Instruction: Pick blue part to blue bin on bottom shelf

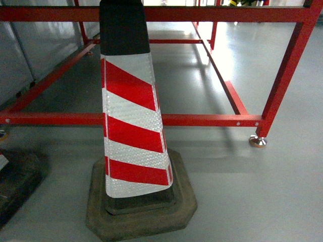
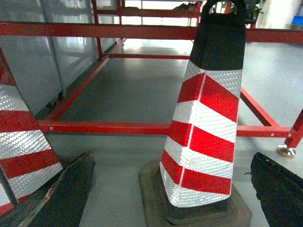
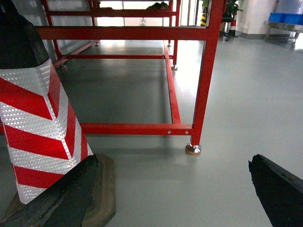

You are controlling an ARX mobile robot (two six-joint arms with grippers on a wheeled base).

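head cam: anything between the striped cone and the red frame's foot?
Only bare grey floor between the cone and the frame foot, in the head view.

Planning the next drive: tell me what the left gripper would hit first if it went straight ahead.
Probably the striped traffic cone, standing just ahead between the left gripper fingers, before the red frame rail. Depth is unclear.

The tall cone with red and white shiny bumpy stripes [image 1: 132,126] has a dull black top and a rough, worn rubber base. The red painted metal frame [image 1: 202,120] looks smooth. The grey floor [image 1: 262,196] is smooth and glossy.
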